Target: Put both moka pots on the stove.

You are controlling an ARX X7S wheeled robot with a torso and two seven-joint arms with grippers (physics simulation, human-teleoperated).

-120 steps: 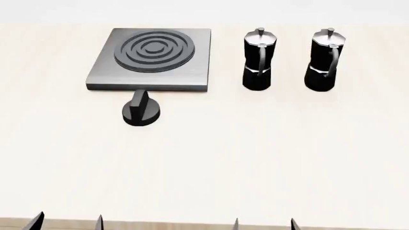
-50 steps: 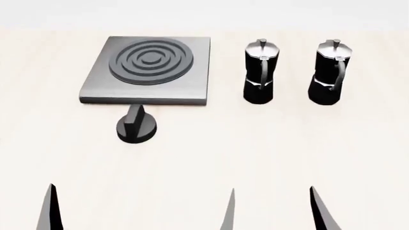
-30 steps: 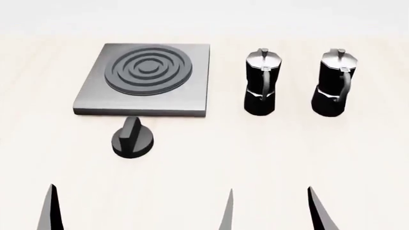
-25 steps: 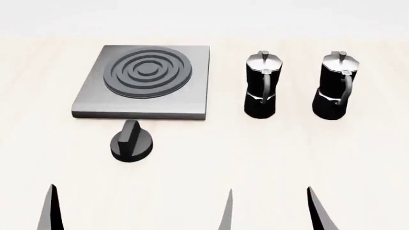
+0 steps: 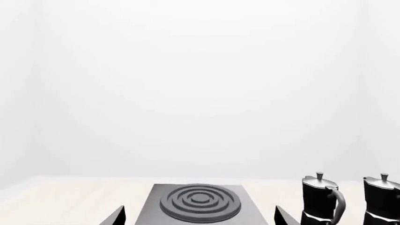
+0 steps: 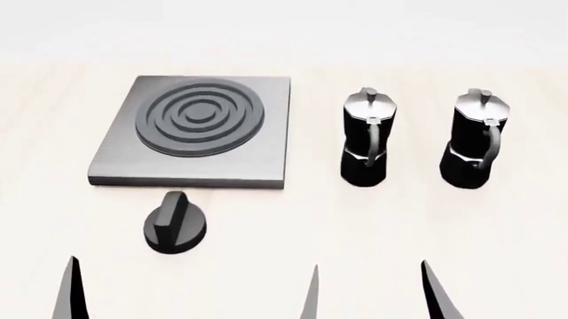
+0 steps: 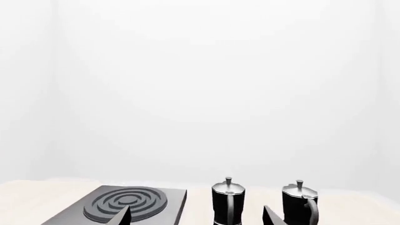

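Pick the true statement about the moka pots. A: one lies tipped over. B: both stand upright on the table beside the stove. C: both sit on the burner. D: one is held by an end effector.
B: both moka pots stand upright beside the stove, untouched.

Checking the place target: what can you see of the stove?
The stove is a flat square plate that looks like brushed grey metal, lying level on the pale table. A round burner of darker raised concentric rings sits toward its far side. Nothing rests on it. The knob lies just in front, apart from it; both pots stand upright to its right, not touching.
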